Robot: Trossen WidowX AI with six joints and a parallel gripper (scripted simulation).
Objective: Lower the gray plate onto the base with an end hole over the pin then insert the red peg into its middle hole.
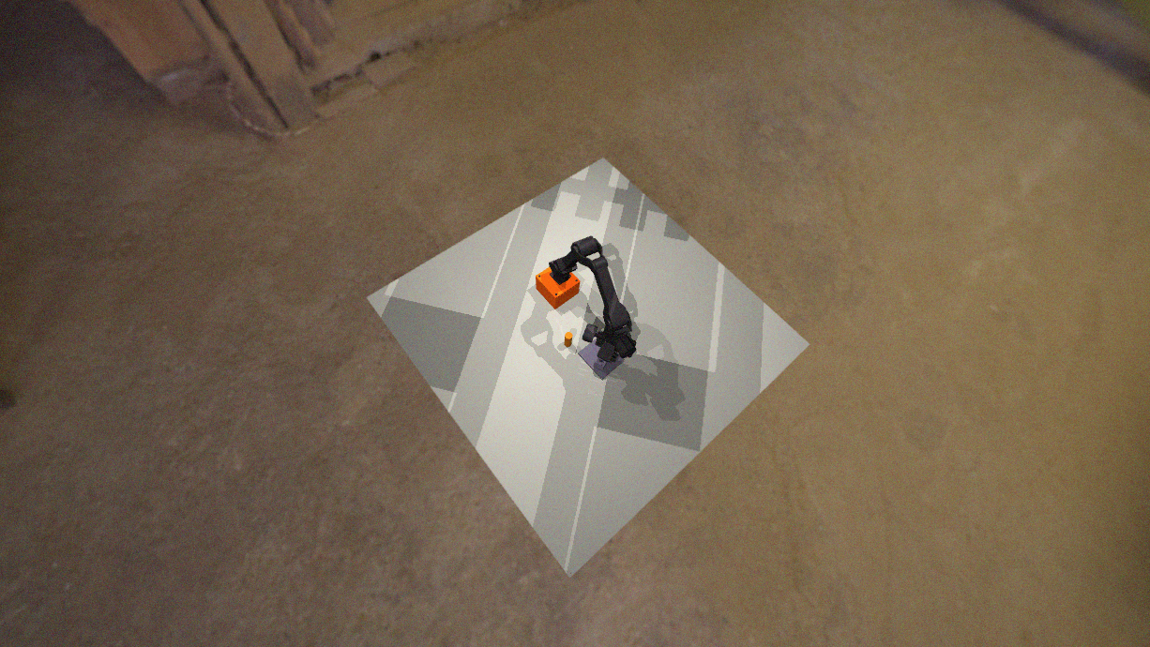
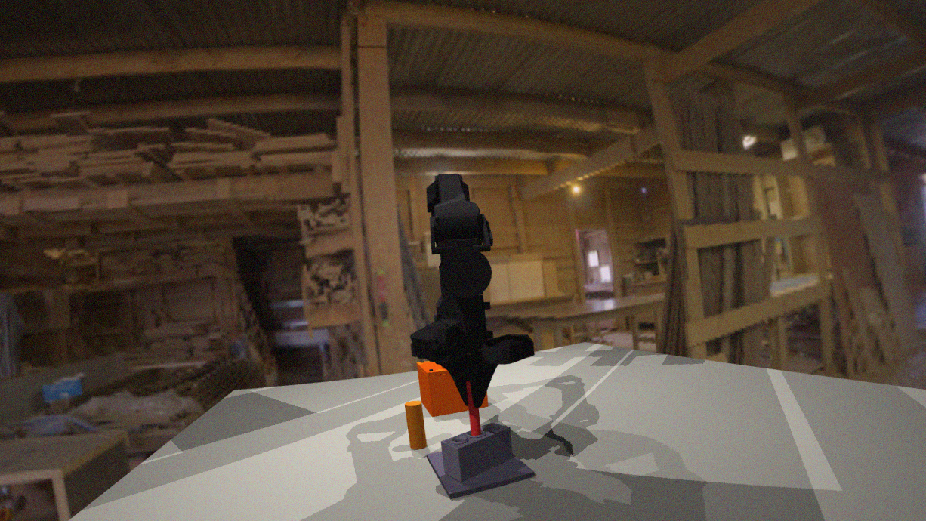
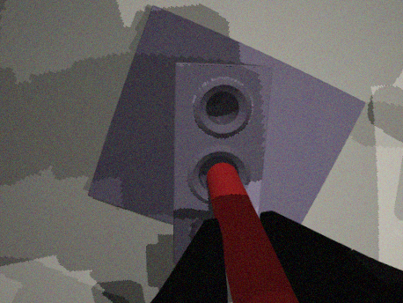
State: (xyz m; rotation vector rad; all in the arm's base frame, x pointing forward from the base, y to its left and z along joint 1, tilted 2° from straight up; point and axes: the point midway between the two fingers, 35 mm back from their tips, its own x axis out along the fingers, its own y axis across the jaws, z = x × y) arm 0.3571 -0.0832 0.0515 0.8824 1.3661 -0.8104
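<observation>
Peg going in: gripper (image 3: 248, 254) clamped on red peg (image 3: 246, 243), tip at the plate (image 3: 219, 132) hole.
Next: push straight down, then release.

The top view looks down from high and far above; the gray plate (image 1: 601, 359) is very small near the middle of the picture. The exterior view stands low and near, a little above the table level, and faces the gray plate (image 2: 478, 453) from the side opposite the orange box (image 2: 440, 388), which shows behind it. The wrist view looks steeply down from very near above the gray plate (image 3: 223, 126), which fills its middle. All three views share the plate.
</observation>
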